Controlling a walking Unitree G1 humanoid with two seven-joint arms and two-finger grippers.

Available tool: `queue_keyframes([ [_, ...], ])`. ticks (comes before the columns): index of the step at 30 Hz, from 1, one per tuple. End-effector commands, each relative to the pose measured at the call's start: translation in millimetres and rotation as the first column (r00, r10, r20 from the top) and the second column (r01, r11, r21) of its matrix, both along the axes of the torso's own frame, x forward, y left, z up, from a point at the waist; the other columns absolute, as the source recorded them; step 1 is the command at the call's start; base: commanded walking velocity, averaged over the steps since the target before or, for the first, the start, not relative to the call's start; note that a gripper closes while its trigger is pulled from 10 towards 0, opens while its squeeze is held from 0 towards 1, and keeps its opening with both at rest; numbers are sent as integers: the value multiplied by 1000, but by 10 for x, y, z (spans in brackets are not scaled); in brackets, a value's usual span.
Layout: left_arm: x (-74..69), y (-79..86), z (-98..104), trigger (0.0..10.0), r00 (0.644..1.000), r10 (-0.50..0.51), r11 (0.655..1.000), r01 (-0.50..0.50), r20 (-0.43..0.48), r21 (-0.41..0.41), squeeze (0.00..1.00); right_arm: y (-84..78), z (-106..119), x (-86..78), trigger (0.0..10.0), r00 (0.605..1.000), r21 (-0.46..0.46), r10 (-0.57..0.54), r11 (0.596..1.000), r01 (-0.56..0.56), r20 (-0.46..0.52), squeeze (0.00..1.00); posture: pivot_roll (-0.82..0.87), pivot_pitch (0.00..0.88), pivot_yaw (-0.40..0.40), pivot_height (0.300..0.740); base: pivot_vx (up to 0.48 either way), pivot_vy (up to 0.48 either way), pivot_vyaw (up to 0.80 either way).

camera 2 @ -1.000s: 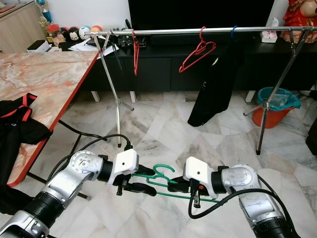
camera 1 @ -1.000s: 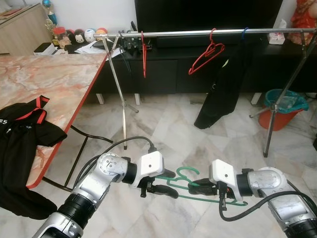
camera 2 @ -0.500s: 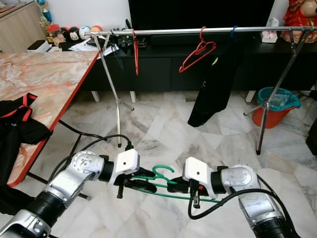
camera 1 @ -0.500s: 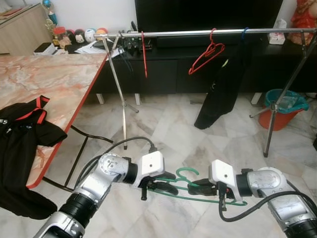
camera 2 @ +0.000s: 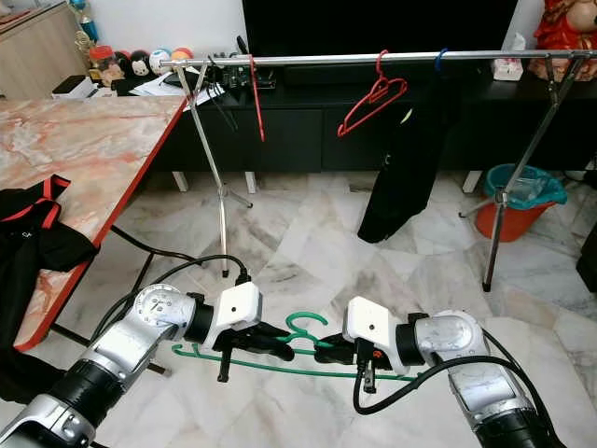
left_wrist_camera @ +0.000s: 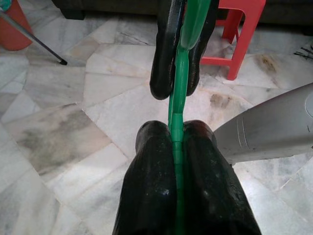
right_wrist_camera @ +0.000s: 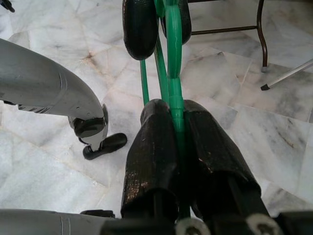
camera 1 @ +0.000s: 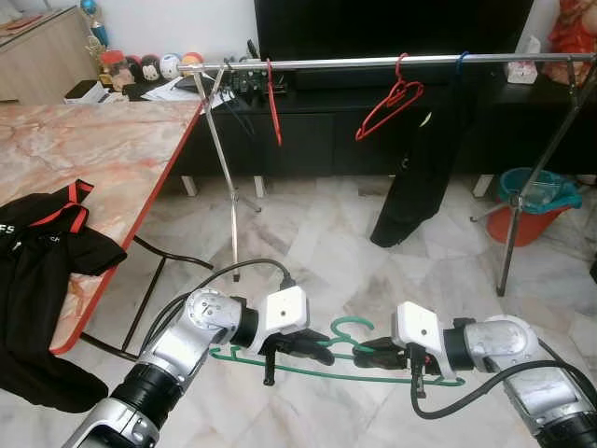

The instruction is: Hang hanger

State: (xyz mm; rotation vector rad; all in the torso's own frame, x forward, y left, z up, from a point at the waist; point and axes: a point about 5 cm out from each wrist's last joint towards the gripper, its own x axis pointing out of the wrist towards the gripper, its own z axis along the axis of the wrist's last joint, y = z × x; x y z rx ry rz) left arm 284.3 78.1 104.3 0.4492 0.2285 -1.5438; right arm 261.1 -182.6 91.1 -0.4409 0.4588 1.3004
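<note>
A marble-topped table [camera 1: 103, 140] with a red edge stands at the robot's left, a black garment [camera 1: 42, 271] draped over its near corner. Beyond it a long metal clothes rail [camera 1: 373, 62] spans the room on splayed legs, carrying two red hangers [camera 1: 389, 103], one near the left end and one near the middle, and a dark hanging garment [camera 1: 420, 168]; an orange bucket [camera 1: 532, 205] sits on the marble floor near the right leg. Low in front of the robot, well below the rail, the green hanger [camera 1: 345, 327] is held level between both arms. The left gripper [camera 1: 312, 347] is clamped on the hanger's frame just beside the hook, and the right gripper [camera 1: 373, 357] pinches the same frame from the opposite side, fingertips nearly meeting.
</note>
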Motion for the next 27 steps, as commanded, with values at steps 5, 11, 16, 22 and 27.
queue_keyframes([
  [5, 38, 22, 12, 0, 1000, 0, 1000, -1, 22, 18, 0, 23, -14, 7, 10000, 1000, 9, -4, 1000, 4, 4, 1000, -222, 20, 80, 740, 0, 0, 0],
  [11, 33, 52, -31, 0, 1000, -7, 999, 5, 29, 47, 0, 24, -33, -2, 10000, 1000, 6, -1, 1000, 1, -3, 1000, -222, 20, 80, 740, 0, 0, 0],
  [16, 35, 102, -101, 0, 999, -10, 995, 5, 44, 100, 0, 25, -37, -2, 10000, 1000, 2, -1, 1000, 1, 0, 1000, -220, 27, 79, 740, 0, 0, 0],
  [22, 89, 228, -222, 0, 996, 67, 985, -74, 53, 157, 0, -43, -116, 32, 10000, 998, -57, -53, 997, 54, 19, 0, -219, 32, 81, 740, 0, 0, 0],
  [27, 120, 412, -441, 0, 976, 205, 951, -216, 70, 220, 0, -117, -223, 69, 10000, 989, -106, -138, 984, 142, 44, 0, -217, 39, 84, 740, 0, 0, 0],
])
